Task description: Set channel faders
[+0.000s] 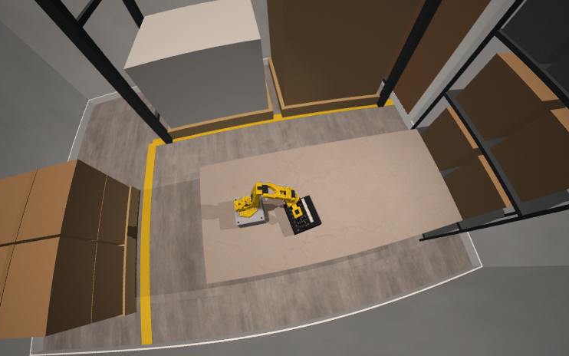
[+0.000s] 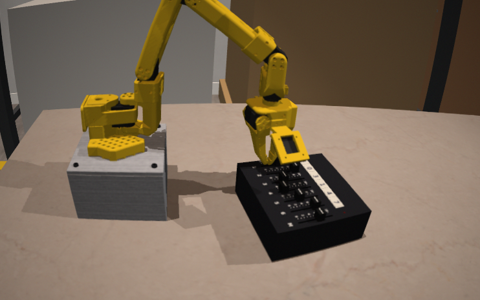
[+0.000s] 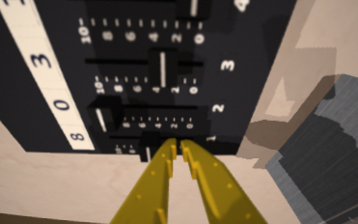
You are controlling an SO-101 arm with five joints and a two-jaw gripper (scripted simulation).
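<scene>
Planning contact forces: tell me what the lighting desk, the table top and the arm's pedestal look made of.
Lighting desk: matte black casing, likely plastic or painted metal; no gloss shows.
Table top: beige, faintly veined, looks like polished stone or laminate.
Pedestal: grey block with fine horizontal grain and dark corner screws, possibly brushed metal.

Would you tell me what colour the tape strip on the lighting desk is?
Off-white with dark numerals; the tape strip shows best in the wrist view.

Our arm (image 2: 212, 15) rises steeply from our base (image 2: 111, 123), folds at the elbow and slopes down to the wrist (image 2: 273, 79), which turns the gripper (image 2: 268, 161) to point straight down. We have the gripper (image 3: 179, 144) shut, its two yellow fingers lying side by side with nothing between them.
</scene>
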